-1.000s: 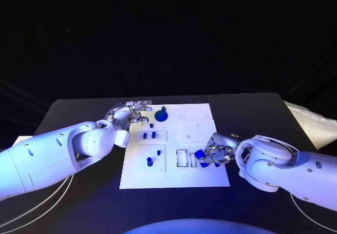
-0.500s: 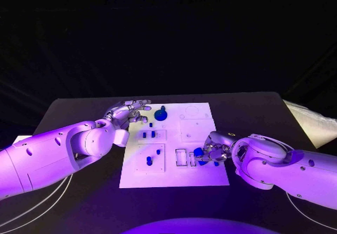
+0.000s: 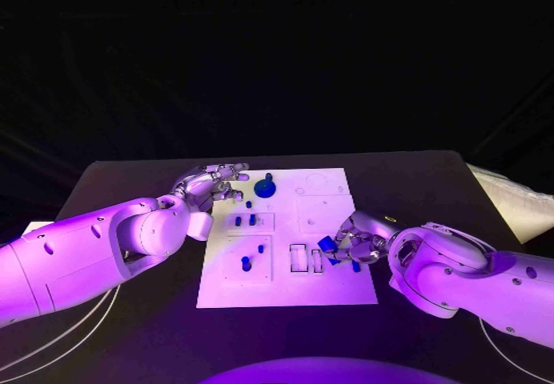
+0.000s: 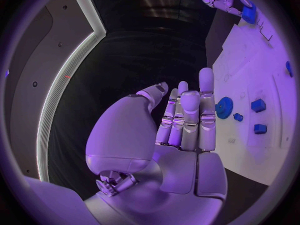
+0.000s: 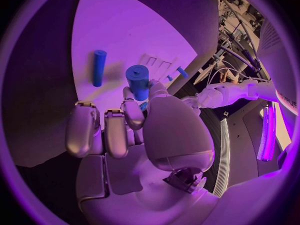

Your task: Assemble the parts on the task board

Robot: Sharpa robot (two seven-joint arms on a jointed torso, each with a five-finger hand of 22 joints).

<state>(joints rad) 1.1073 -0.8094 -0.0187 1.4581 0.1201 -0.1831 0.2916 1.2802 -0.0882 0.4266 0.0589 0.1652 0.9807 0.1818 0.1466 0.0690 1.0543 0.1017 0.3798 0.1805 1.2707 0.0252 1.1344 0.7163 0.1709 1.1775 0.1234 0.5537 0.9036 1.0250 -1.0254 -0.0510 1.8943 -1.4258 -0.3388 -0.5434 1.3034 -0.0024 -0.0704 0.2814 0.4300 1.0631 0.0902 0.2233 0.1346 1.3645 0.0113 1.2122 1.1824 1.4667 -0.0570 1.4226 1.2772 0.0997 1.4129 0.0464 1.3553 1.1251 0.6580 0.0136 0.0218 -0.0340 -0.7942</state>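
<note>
Two hands, right hand point(image 5: 134, 135) fingers clamped on a blue cylinder point(image 5: 138, 82), left hand point(image 4: 178, 130) fingers apart beside white task board point(image 3: 329, 292)

Right hand point(image 5: 134, 135) pinches a blue cylinder point(image 5: 138, 81).

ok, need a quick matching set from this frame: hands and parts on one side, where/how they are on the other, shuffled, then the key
Things:
1. left hand
2. right hand
3. gear
4. loose cylinder

States:
A. lies flat on the board, untouched
B. holds a blue cylinder
C. holds nothing, at the board's far left corner
D. sits on the board's far edge, beside the left hand's fingers

Pairs: 1-C, 2-B, 3-D, 4-A
</note>
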